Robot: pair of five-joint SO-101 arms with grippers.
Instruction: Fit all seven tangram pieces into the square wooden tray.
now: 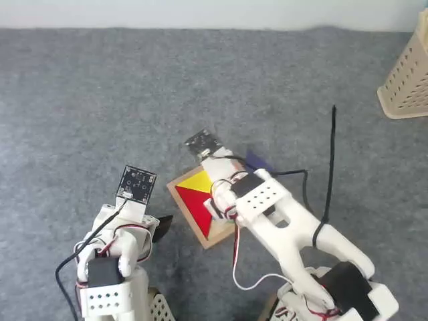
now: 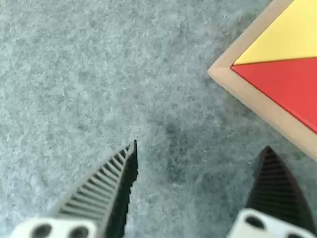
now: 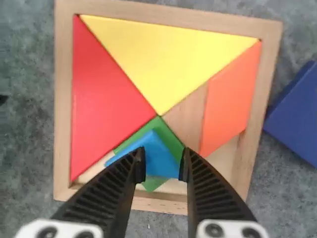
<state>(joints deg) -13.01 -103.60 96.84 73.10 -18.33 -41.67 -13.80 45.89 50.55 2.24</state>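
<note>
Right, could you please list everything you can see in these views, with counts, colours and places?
carpet: one, grey, covering the table.
tray: one, pale wood, square, mid-table.
yellow triangle: one, flat in the tray.
red triangle: one, flat in the tray, beside the yellow.
orange piece: one, in the tray.
green piece: one, in the tray, partly covered.
light blue piece: one, on top of the green piece.
dark blue piece: one, on the carpet outside the tray.
basket: one, beige, at the far edge.
cable: one, black, by the right arm.
left claw: open, over carpet by a tray corner.
right claw: over the light blue piece.
</note>
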